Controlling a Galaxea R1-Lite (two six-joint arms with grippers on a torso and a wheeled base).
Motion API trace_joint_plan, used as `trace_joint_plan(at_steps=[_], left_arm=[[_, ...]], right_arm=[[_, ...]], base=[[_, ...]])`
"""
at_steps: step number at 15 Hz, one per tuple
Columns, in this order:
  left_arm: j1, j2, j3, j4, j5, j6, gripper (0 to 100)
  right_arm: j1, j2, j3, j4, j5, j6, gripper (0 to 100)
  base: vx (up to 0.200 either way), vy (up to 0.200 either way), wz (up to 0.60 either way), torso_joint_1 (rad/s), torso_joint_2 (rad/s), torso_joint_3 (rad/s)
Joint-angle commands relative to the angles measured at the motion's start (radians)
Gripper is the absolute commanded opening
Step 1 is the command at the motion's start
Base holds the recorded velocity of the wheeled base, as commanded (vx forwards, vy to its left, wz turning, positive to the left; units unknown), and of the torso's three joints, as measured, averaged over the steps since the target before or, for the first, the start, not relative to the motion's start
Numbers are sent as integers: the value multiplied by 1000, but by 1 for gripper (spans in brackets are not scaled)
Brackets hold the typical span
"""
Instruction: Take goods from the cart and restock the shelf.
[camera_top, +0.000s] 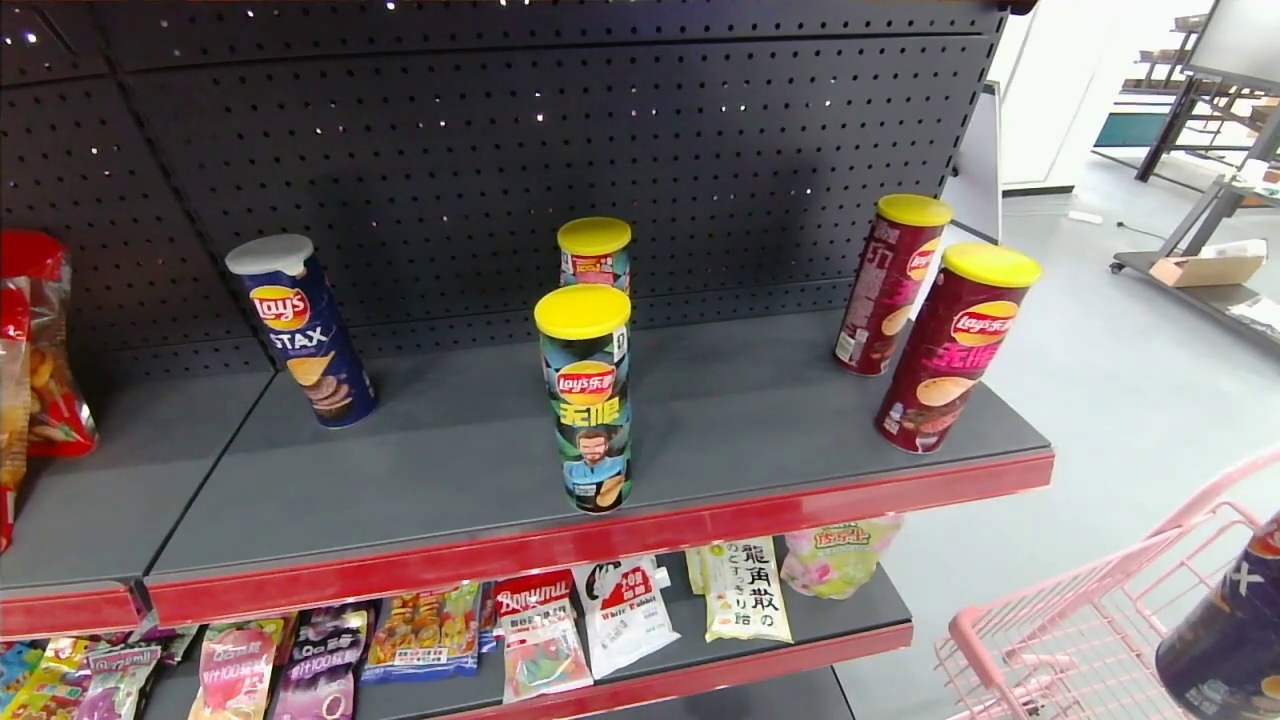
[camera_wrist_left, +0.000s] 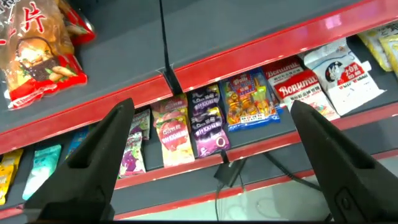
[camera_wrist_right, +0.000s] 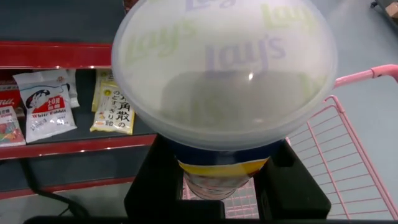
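My right gripper (camera_wrist_right: 225, 190) is shut on a dark blue chip can (camera_wrist_right: 224, 68) with a translucent white lid, held upright over the pink cart (camera_wrist_right: 348, 155). In the head view that can (camera_top: 1225, 630) shows at the lower right edge, above the cart (camera_top: 1090, 630). On the grey upper shelf (camera_top: 450, 470) stand a matching blue can (camera_top: 300, 330) at the left, two green cans (camera_top: 585, 400) in the middle and two maroon cans (camera_top: 950, 350) at the right. My left gripper (camera_wrist_left: 214, 162) is open with nothing in it, in front of the lower shelf's snack packets (camera_wrist_left: 205, 118).
Bagged snacks (camera_top: 30, 340) sit at the upper shelf's far left. Flat snack packets (camera_top: 620, 610) line the lower shelf. Bare shelf space lies between the blue can and the green cans. Open floor and trolleys (camera_top: 1200, 270) lie to the right.
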Motion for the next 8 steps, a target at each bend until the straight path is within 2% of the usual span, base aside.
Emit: trace_joint_plan(at_steps=[1,8], left_arm=[[0,-1,5,0,1,0,100],[-1,-1,6,0,-7,0,100]], right_arm=[[0,5,15,-1,0,-6,0],[0,42,15,-11,0,-6,0]], base=[[0,200,0,2,2,2],[0,200,0,2,2,3]])
